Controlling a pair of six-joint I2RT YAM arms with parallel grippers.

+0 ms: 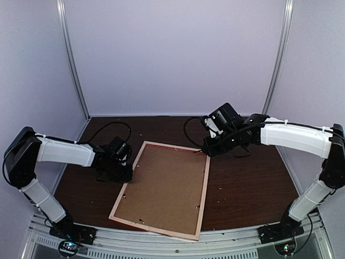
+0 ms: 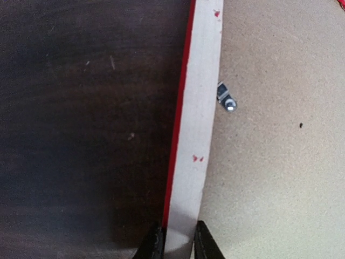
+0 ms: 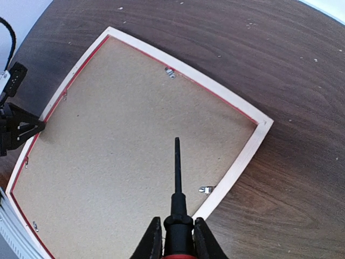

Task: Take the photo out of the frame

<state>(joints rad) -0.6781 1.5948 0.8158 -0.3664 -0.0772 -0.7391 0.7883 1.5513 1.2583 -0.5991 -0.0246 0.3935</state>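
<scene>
The frame (image 1: 127,181) lies face down on the dark table, its pale wood rim up and red showing along its edges. A brown backing board (image 1: 164,189) fills it, so the photo is hidden. My left gripper (image 2: 179,243) is shut on the frame's left rim (image 2: 197,108), one finger outside and one on the board side. Over the frame's far right corner, my right gripper (image 3: 178,240) is shut on a screwdriver (image 3: 177,167) with a black shaft. Its tip hovers over the backing board (image 3: 124,151), near the right rim (image 3: 237,167).
Small metal tabs hold the board in: two by the left rim (image 2: 226,99), one at the right rim (image 3: 206,189), one at the far rim (image 3: 170,71). Black cables loop in the air from both arms' wrists. The frame's near edge reaches the table's front edge (image 1: 161,233).
</scene>
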